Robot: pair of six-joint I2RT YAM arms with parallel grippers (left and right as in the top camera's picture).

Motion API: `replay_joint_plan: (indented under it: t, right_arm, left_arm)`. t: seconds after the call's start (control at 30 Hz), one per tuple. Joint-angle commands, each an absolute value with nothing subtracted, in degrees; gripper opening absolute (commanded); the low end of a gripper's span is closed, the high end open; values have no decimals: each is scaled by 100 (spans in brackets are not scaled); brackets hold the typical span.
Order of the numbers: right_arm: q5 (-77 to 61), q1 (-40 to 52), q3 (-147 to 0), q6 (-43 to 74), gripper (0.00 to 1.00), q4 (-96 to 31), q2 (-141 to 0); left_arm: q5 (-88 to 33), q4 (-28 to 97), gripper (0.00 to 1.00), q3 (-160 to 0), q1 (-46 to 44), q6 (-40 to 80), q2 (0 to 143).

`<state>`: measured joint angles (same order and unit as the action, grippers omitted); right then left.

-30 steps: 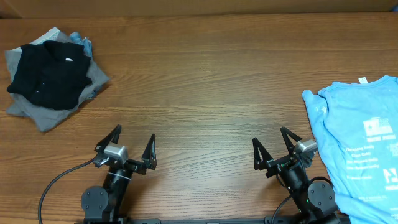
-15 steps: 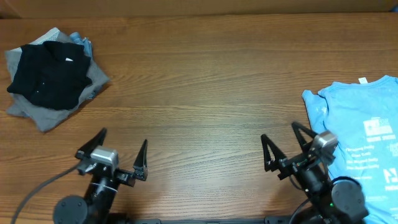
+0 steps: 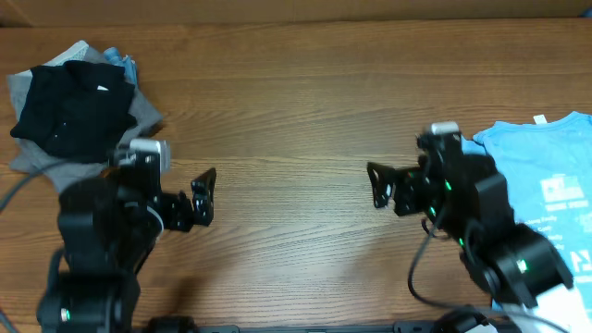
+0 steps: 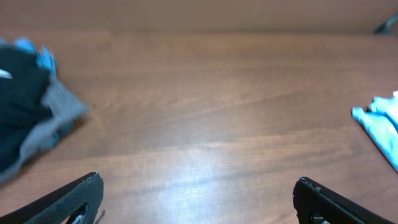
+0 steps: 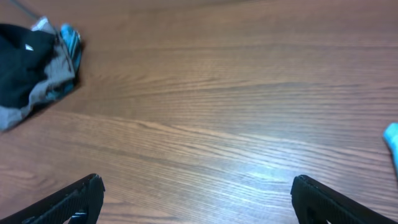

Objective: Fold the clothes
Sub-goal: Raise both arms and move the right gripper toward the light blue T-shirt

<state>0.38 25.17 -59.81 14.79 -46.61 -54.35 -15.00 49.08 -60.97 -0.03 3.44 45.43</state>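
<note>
The clothes lie in two places. A light blue T-shirt (image 3: 546, 199) with small white print is spread at the table's right edge, and its corner shows in the left wrist view (image 4: 380, 121) and the right wrist view (image 5: 392, 134). A heap with a black garment (image 3: 69, 106) on grey cloth (image 3: 139, 120) sits at the far left (image 4: 25, 118) (image 5: 31, 62). My left gripper (image 3: 162, 171) (image 4: 198, 180) and right gripper (image 3: 400, 159) (image 5: 196, 179) are both raised over bare wood between them. Both are open wide and hold nothing.
The wooden table (image 3: 296, 102) runs the full width, with a tan wall along its far edge. A black cable (image 3: 28, 180) trails from the left arm near the heap. A bit of blue cloth (image 3: 120, 65) peeks out behind the heap.
Both arms have lifted from the front edge and swung up and forward over the table. The left now sits close beside the heap, the right beside the T-shirt. Jaws stayed open.
</note>
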Motion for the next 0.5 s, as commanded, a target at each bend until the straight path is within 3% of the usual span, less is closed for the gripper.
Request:
replay_joint_plan:
  t: [0.0,0.1,0.2,0.47]
  right_arm:
    - [-351,2499,-6418,1487,100,-4718,-5780]
    - [-379,2495,-6427,1544,100,-4729,-6007]
    - [45,2246,-6429,2659,100,-4995,-6208]
    - [-272,128,-6462,3168,100,-5030,-7019]
  left_arm:
    - [-1656,5170,100,-6622,-36,167,4906]
    - [-1824,5260,100,-6770,-36,237,5048]
    - [-1903,5260,100,-6779,-36,228,5050]
    - [-1468,5640,100,-6796,-40,237,5374]
